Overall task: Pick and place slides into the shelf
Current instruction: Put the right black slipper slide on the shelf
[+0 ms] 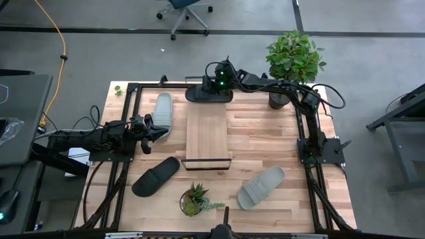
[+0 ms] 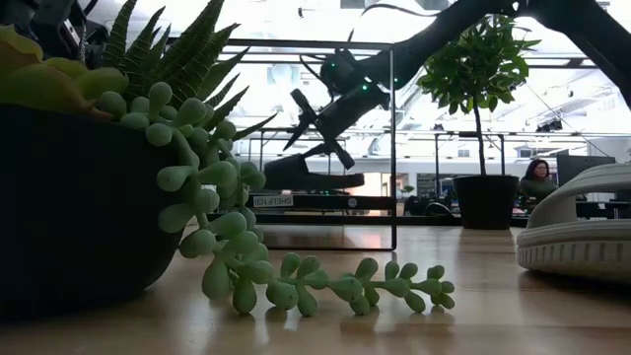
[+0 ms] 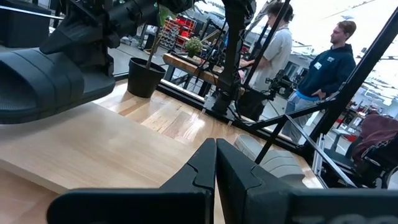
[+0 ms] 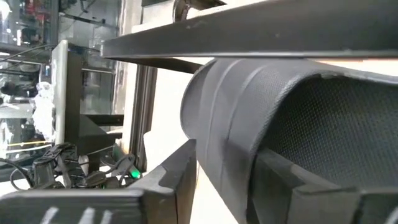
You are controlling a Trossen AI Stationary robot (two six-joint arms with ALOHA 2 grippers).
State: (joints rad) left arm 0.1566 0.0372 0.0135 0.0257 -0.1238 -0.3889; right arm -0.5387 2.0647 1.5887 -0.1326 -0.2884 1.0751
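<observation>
A: While the right end effector (image 1: 211, 85) sits at top centre of the high view, what has it got?

B: Its fingers straddle the black slide's (image 1: 208, 93) strap, partly parted; grip or release, I can't tell. That slide lies crosswise on the shelf's (image 1: 207, 136) far end.

A: And the left end effector (image 1: 154, 129)?

B: Closed, empty, mid-left, nearest the grey slide (image 1: 163, 113), which runs lengthwise just beside the shelf.
</observation>
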